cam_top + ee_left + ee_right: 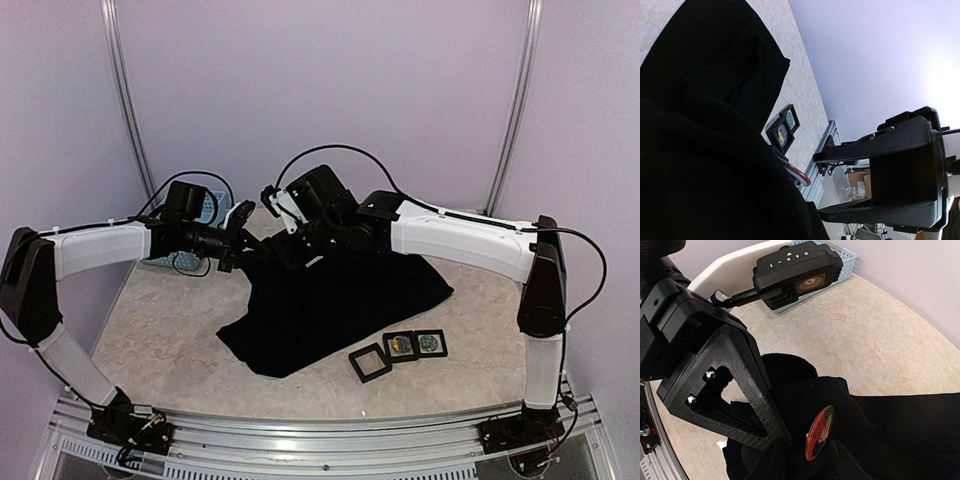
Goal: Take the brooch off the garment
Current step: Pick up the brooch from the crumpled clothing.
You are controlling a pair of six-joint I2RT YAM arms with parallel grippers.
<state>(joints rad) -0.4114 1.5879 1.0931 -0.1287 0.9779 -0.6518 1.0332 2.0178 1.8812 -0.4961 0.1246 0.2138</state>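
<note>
Garment [335, 300]: black, spread loosely over the middle of the table [160, 340], its far-left corner lifted off the surface.

Left gripper [232, 245]: closed tight on that raised fold, so the cloth is held up in a ridge.

Brooch [819, 432]: round, red-orange with a green patch, pinned to the raised cloth just beside the left gripper. It is seen nearly edge-on in the right wrist view, and only a red-and-white rim is seen in the left wrist view.

Right gripper [807, 455]: brought in close over the garment, jaws partly parted, one finger [842, 462] on each side of the brooch. A narrow gap is seen on both sides; contact with the brooch cannot be confirmed.

Three small black square frames [402, 346] are laid in a row on the table near the garment's front edge. A light-blue basket [842, 262] is noted at the far left, behind the left arm.
</note>
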